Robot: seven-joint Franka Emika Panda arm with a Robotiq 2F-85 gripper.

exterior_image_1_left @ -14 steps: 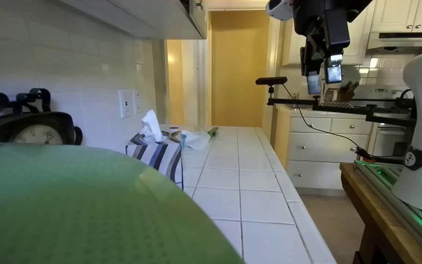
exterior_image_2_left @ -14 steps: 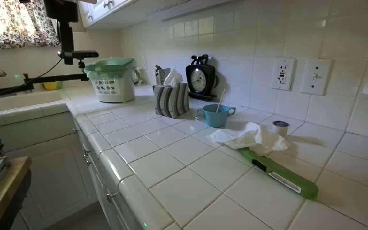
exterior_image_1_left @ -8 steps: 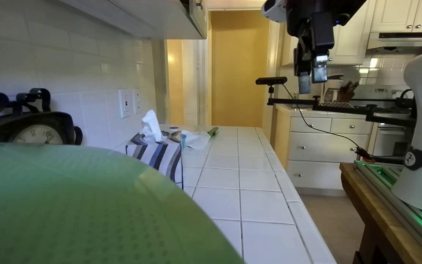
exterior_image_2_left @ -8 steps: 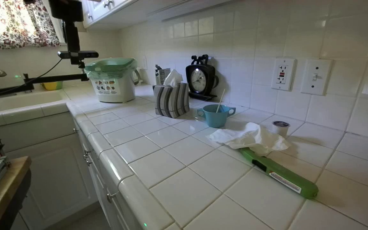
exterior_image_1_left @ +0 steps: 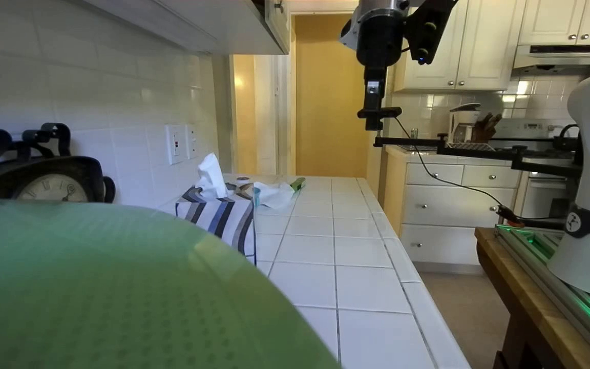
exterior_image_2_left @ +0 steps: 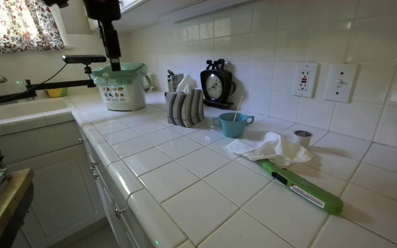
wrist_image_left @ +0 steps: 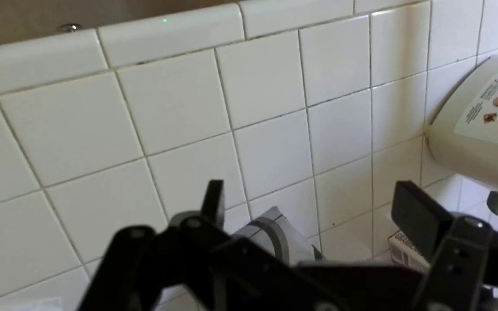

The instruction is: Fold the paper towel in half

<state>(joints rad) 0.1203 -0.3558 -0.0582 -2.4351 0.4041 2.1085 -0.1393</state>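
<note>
The crumpled white paper towel [exterior_image_2_left: 274, 148] lies on the white tiled counter, partly against a long green tool [exterior_image_2_left: 308, 191]. It also shows small in an exterior view [exterior_image_1_left: 276, 197] behind the tissue box. My gripper [exterior_image_1_left: 374, 123] hangs high above the counter, well away from the towel. In an exterior view the gripper [exterior_image_2_left: 115, 65] hangs in front of the green-lidded bin. In the wrist view the gripper [wrist_image_left: 309, 194] has its fingers wide apart with nothing between them. A faint pale patch at the wrist view's bottom left edge is too cut off to identify.
A striped tissue box [exterior_image_2_left: 185, 107], a blue cup with a stick [exterior_image_2_left: 233, 124], a small white pod [exterior_image_2_left: 303, 138] and a black clock [exterior_image_2_left: 215, 84] stand near the tiled wall. A bin [exterior_image_2_left: 122, 93] stands near the sink. A camera on a bar [exterior_image_1_left: 428, 143] juts out by the arm.
My gripper has turned and moved leftward in an exterior view, and rightward in the opposite exterior view. The towel and the other objects have not moved.
</note>
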